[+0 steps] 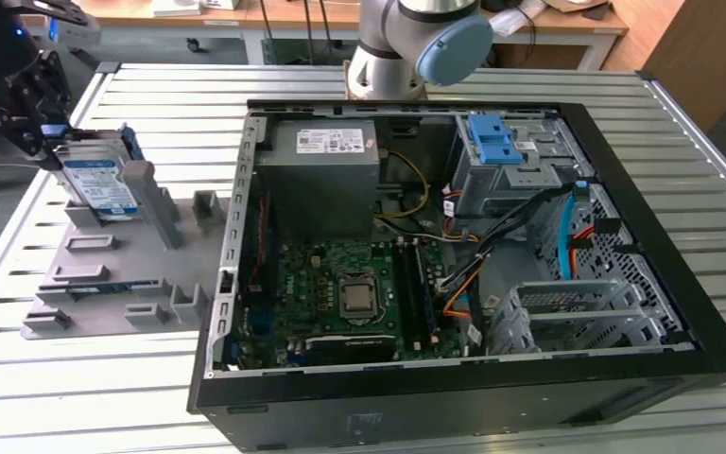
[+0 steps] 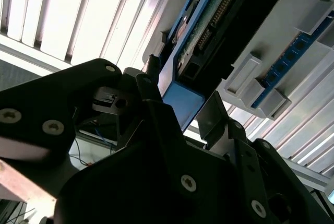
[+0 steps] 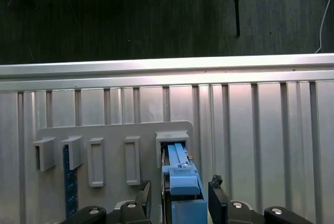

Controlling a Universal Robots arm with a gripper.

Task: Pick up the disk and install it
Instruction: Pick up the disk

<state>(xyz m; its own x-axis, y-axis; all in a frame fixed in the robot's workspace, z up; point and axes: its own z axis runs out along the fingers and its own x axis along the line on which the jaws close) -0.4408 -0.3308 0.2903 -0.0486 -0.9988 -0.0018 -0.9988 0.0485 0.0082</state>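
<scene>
My gripper hangs at the disk's upper end, well away from the open case. Jaws apart, one finger on each side of the blue bracket, slivers of gap showing. The disk stands on edge in the grey holder, long axis tilted up toward me. Slatted metal surface underneath. The first wrist view catches dark floor past its edge; the exterior view shows the disk's label, the second wrist view its connector pins.
</scene>
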